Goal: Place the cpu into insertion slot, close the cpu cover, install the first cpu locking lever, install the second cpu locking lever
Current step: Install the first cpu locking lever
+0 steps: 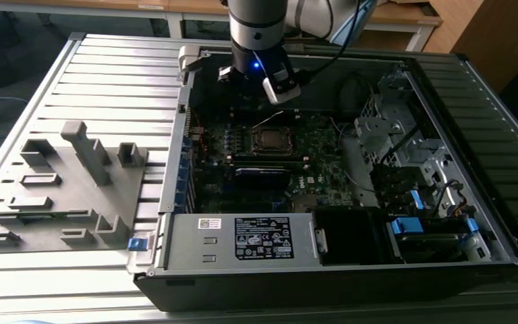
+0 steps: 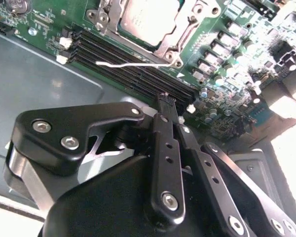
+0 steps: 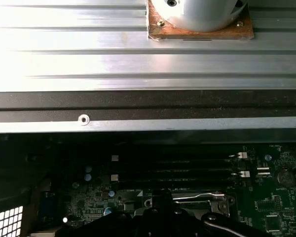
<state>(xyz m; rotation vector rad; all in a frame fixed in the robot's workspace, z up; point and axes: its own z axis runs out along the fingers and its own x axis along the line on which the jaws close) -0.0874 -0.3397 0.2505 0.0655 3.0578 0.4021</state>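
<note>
The gripper [image 2: 168, 102], 2 fingers pressed together and empty, likely as 1 slim pushing tip, hangs near the cpu [image 1: 268, 138], centre of the exterior view, lying under its cpu cover [image 2: 183, 34].

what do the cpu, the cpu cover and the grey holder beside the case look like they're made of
The cpu: dull silver-grey top with a soft, even sheen, so likely matte metal. The cpu cover: a thin, bright frame around the chip with sharp glints, probably stamped steel. The grey holder: uniform matte grey in blocky shapes, probably plastic, though the look leaves that open.
</note>
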